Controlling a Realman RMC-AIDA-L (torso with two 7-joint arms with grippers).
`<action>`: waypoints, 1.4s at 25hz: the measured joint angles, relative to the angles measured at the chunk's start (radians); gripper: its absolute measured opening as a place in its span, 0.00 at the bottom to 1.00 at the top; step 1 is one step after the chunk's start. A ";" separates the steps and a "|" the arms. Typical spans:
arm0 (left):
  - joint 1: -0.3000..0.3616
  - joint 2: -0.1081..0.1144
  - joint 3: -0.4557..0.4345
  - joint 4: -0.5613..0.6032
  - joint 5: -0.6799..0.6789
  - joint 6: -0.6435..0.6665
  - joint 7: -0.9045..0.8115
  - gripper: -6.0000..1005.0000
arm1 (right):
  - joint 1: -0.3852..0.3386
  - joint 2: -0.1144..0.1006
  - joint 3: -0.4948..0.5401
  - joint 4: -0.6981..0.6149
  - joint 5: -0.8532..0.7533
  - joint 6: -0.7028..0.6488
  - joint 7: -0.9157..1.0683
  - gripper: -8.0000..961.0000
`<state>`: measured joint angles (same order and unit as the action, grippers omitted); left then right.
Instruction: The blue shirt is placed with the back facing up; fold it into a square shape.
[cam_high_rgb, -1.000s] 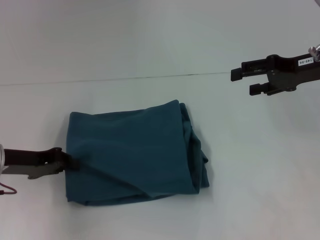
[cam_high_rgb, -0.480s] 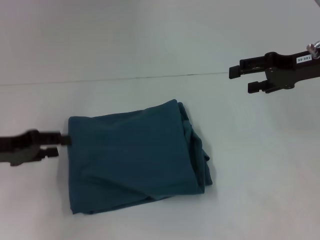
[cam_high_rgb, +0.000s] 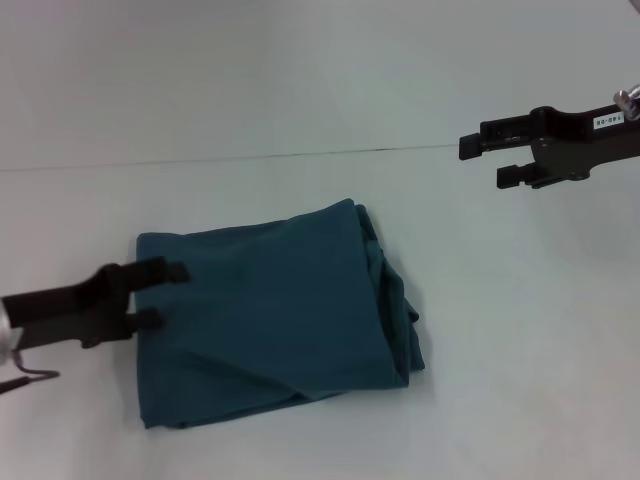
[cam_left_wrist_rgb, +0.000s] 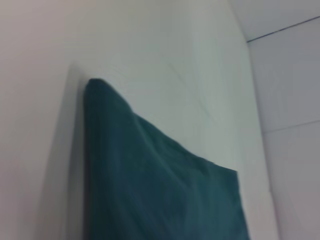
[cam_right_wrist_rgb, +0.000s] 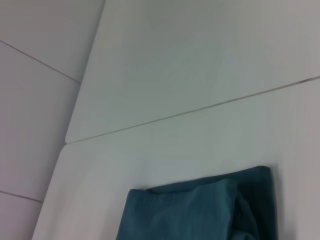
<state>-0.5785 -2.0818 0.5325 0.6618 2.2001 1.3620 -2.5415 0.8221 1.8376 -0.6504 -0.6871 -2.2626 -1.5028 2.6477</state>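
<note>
The blue shirt (cam_high_rgb: 270, 310) lies folded into a rough square on the white table, plain side up, with bunched layers along its right edge. It also shows in the left wrist view (cam_left_wrist_rgb: 155, 185) and the right wrist view (cam_right_wrist_rgb: 200, 210). My left gripper (cam_high_rgb: 165, 295) is open and empty, raised over the shirt's left edge. My right gripper (cam_high_rgb: 490, 160) is open and empty, held high at the back right, well clear of the shirt.
The white table (cam_high_rgb: 520, 380) has a thin seam line (cam_high_rgb: 250, 155) running across behind the shirt. Nothing else stands on it.
My left gripper let go of the shirt's left edge, lifted and moved right over that edge. The lower left corner of the shirt settled flat. The right arm barely moved.
</note>
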 joint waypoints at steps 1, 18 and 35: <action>-0.002 -0.005 0.012 -0.008 0.002 -0.023 0.002 0.79 | 0.000 0.001 -0.001 0.002 0.000 0.000 0.000 0.96; 0.101 0.027 -0.027 0.246 -0.027 0.489 0.469 0.90 | -0.032 0.073 -0.005 -0.021 0.040 -0.195 -0.606 0.96; 0.151 -0.014 0.091 0.258 0.051 0.562 0.711 0.90 | -0.071 0.246 -0.244 -0.024 0.031 -0.234 -0.769 0.96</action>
<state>-0.4279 -2.0960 0.6230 0.9195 2.2509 1.9239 -1.8306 0.7516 2.0835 -0.8947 -0.7116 -2.2314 -1.7371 1.8784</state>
